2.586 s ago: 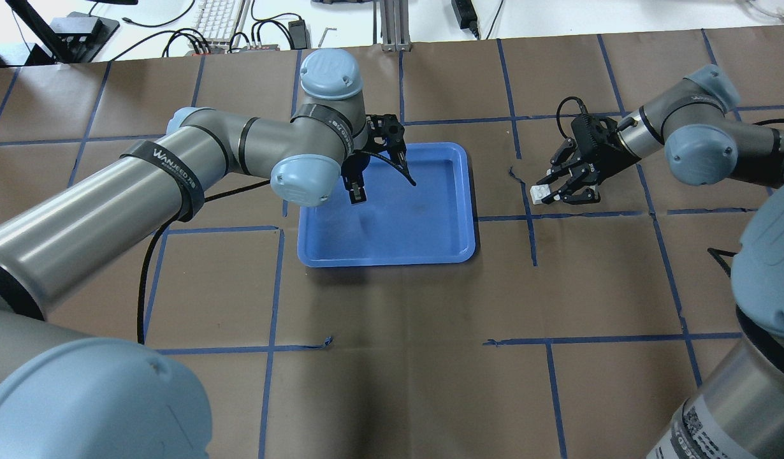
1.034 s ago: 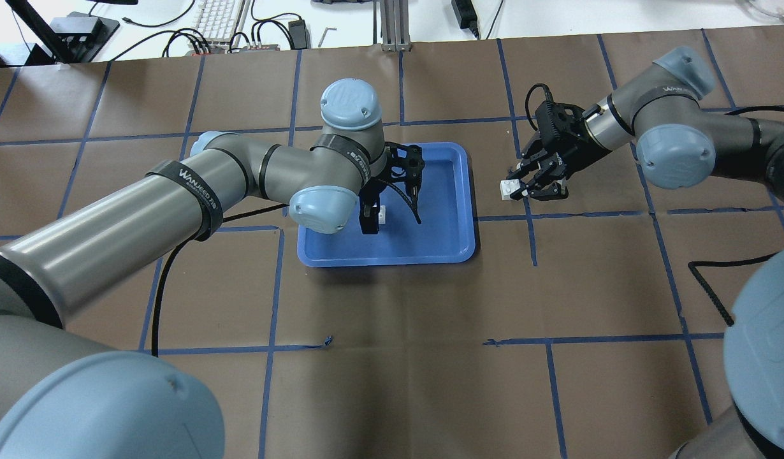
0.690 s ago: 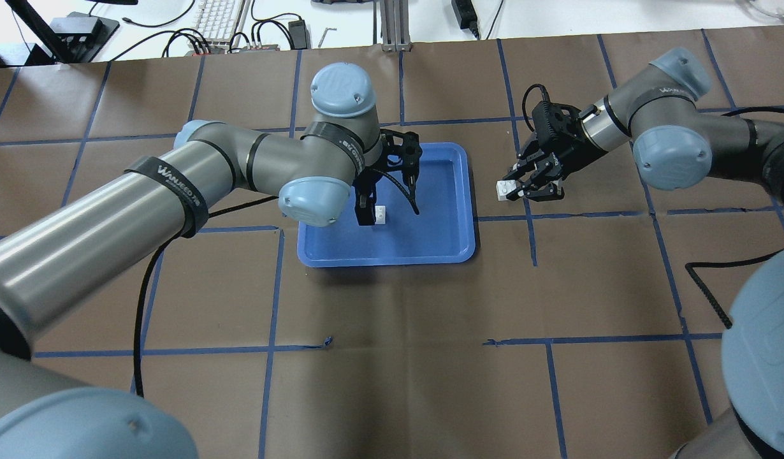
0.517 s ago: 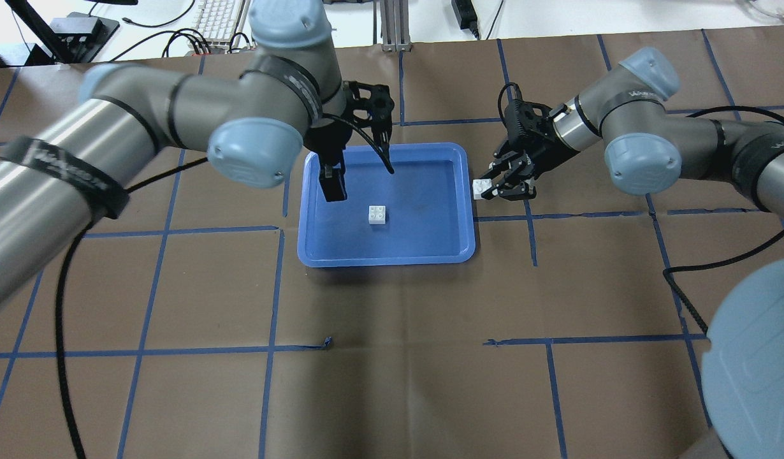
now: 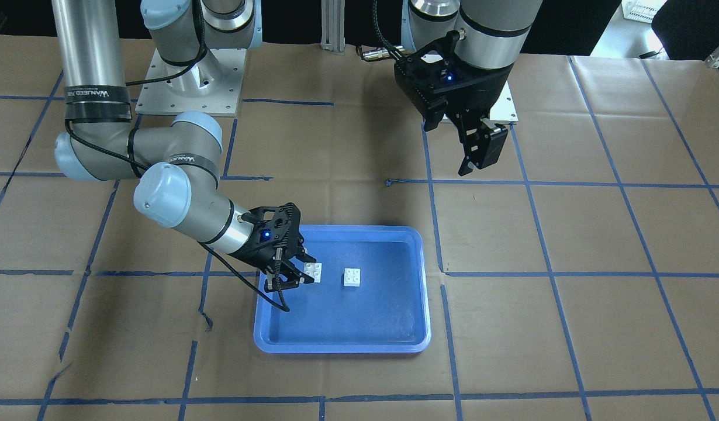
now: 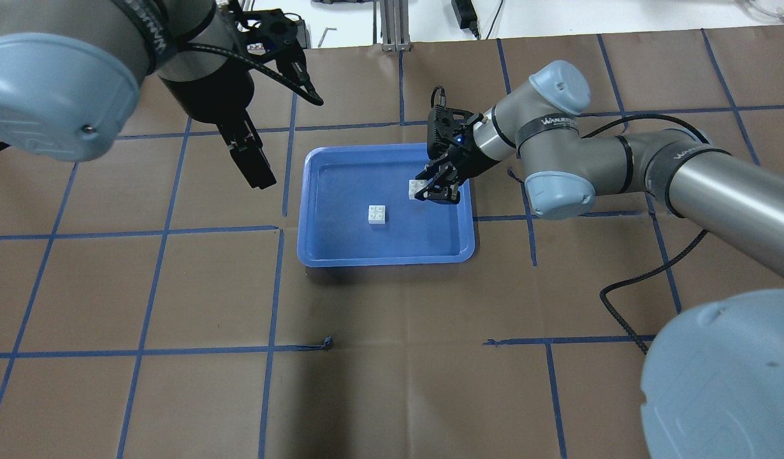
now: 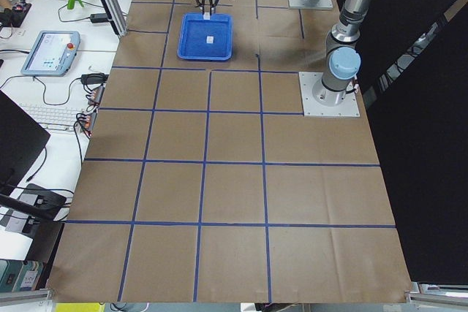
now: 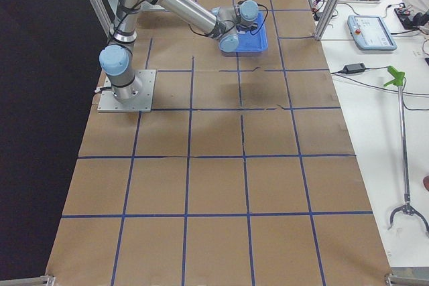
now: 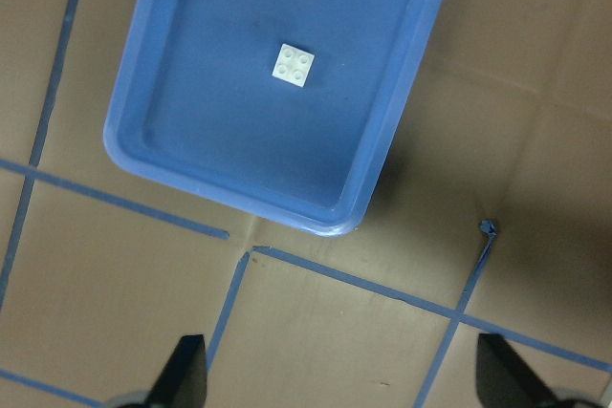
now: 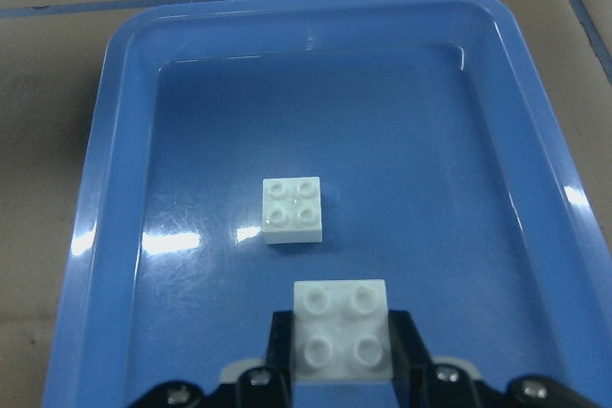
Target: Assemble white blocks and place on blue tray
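Right wrist view: right gripper (image 10: 340, 351) pinches the held block (image 10: 340, 332), studs up, just short of the loose block (image 10: 293, 209). It should square the studs up, then press straight down. Overhead: only the loose block lies in the blue tray (image 6: 385, 258); the held one hangs over its far right part. Left wrist view: left gripper (image 9: 344, 384) gapes wide, empty, beside the tray.

brown table (image 6: 398, 395) with blue tape grid (image 6: 239, 349), keyboard (image 7: 51, 116) beside
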You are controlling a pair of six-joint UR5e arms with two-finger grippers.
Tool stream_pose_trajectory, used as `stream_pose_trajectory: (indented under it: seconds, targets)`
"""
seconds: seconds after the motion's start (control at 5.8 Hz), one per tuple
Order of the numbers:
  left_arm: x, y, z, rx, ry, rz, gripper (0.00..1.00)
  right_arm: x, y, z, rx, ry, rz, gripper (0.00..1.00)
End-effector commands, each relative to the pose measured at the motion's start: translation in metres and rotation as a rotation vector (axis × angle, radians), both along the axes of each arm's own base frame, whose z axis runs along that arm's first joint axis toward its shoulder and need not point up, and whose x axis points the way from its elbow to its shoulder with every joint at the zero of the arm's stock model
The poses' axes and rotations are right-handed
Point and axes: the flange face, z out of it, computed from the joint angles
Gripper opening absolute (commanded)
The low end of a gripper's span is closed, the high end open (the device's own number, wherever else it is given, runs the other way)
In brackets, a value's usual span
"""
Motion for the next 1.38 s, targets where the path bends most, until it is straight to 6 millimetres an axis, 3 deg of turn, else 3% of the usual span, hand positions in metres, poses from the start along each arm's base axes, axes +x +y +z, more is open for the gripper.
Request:
stream_pose_trajectory:
  seconds: [0.0, 0.17, 0.34, 0.69, 0.86, 1.21]
  targets:
    - [0.021, 0.002, 0.012, -0.026, 0.028, 0.535, 0.99, 0.013, 0.005, -0.037, -0.009, -0.006, -0.010, 0.27]
    - [0.037, -0.003, 0.012, -0.026, 0.035, 0.757, 0.99, 0.013, 0.010, -0.045, -0.007, -0.005, -0.009, 0.27]
    - [0.037, -0.003, 0.009, -0.015, 0.034, 0.858, 0.99, 0.016, 0.009, -0.050, -0.021, -0.007, -0.005, 0.27]
    - [0.047, -0.003, 0.015, -0.011, 0.021, 0.879, 0.99, 0.032, 0.017, -0.055, -0.018, -0.007, 0.024, 0.27]
    - [0.062, 0.000, 0.030, -0.022, 0.028, 0.909, 0.99, 0.032, 0.017, -0.055, -0.015, -0.007, 0.024, 0.27]
    - [0.065, -0.003, 0.030, -0.022, 0.033, 0.917, 0.99, 0.034, 0.018, -0.055, -0.014, -0.008, 0.026, 0.28]
